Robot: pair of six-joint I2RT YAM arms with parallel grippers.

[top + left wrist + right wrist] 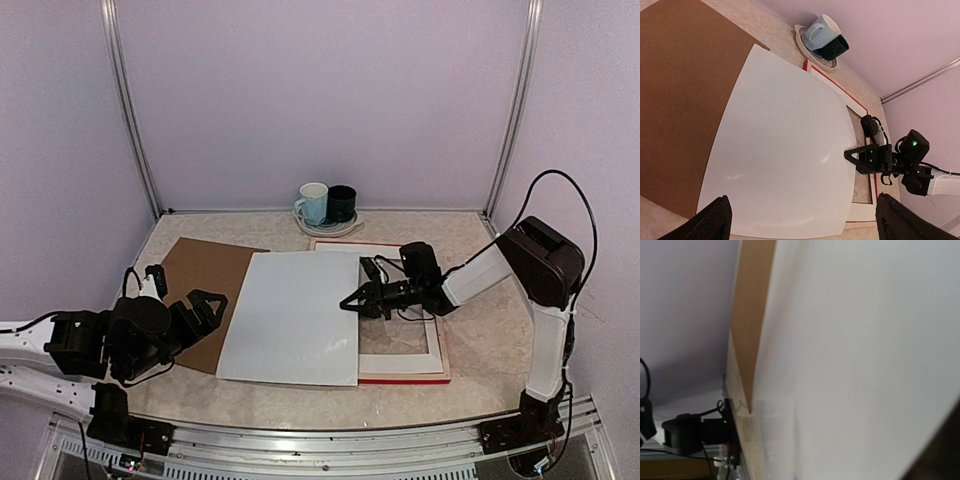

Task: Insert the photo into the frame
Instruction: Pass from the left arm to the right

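Note:
The photo (pixel 295 315) lies white back up in the middle of the table, its left part over the brown backing board (pixel 200 280) and its right edge over the frame (pixel 405 380). The frame shows a red edge, with a white mat (pixel 437 345) lying in it. My right gripper (pixel 350 300) is shut on the photo's right edge, which bows up slightly in the left wrist view (pixel 790 150). The photo's white back fills most of the right wrist view (pixel 865 365). My left gripper (pixel 205 305) is open and empty above the backing board's near part; its fingers (pixel 715 220) frame the photo.
A pale blue cup and a black cup stand on a plate (pixel 327 205) at the back middle, just behind the frame's far edge. Purple walls close in the table on three sides. The marbled table (pixel 480 350) shows to the right of the frame.

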